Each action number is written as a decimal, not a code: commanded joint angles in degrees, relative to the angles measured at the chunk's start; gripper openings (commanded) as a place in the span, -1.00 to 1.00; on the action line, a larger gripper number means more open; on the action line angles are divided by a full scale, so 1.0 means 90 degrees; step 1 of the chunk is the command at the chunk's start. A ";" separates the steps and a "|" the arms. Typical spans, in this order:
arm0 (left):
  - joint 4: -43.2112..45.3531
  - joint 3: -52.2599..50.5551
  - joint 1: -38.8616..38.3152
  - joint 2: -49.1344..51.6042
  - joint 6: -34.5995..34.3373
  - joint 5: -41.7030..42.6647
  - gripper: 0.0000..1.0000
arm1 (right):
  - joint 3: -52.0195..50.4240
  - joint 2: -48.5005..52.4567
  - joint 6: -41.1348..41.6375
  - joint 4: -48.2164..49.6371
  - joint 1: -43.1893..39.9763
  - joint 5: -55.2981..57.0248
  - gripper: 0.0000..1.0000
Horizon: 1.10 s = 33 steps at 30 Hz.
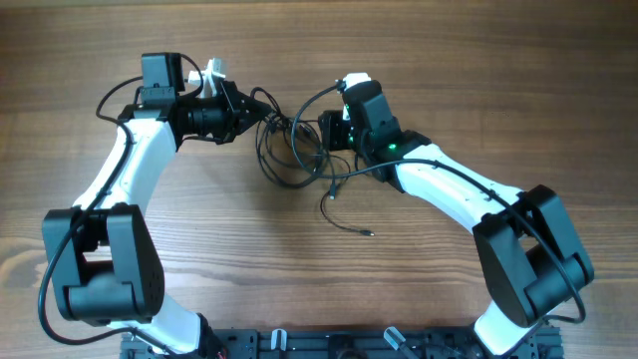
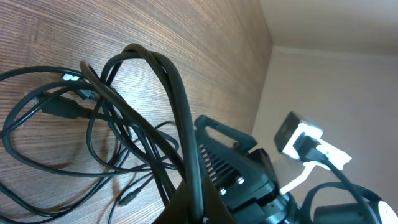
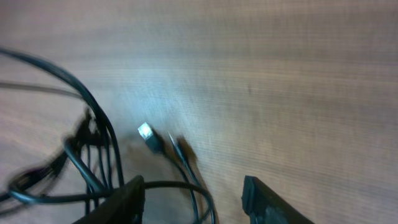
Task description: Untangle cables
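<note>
Inwards bends the left arm (image 1: 135, 165), left claw (image 1: 249, 112) clamping cables (image 1: 291, 132).

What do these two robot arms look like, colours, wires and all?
The left arm and right arm each have smooth white shells between chunky black joints, with a bulky black block near the base. Black wires run along them. A small green light glows on the right arm. The left tool and right tool are black, each with two fingers.

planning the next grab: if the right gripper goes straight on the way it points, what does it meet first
Likely the black cable loop right at the mouth of the right gripper; past it bare table, though depth is unclear.
</note>
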 commanded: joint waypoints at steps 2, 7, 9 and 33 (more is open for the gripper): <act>0.0015 -0.0032 -0.0007 -0.0163 -0.0058 0.0007 -0.92 | -0.0017 0.0170 -0.0092 -0.0459 -0.0017 0.0017 0.10; 0.0015 -0.0032 -0.0007 -0.0163 -0.0049 0.0007 -0.92 | -0.0010 0.0160 -0.0527 -0.0571 -0.0058 -0.0435 0.15; 0.0015 -0.0032 -0.0005 -0.0163 -0.0034 0.0007 -0.92 | -0.0005 0.0160 -0.0617 -0.0605 -0.0063 -0.0709 0.15; 0.0017 -0.0032 0.0000 -0.0163 -0.0036 0.0007 -0.92 | -0.0005 0.0687 -0.0262 -0.0080 0.0005 -0.0668 0.02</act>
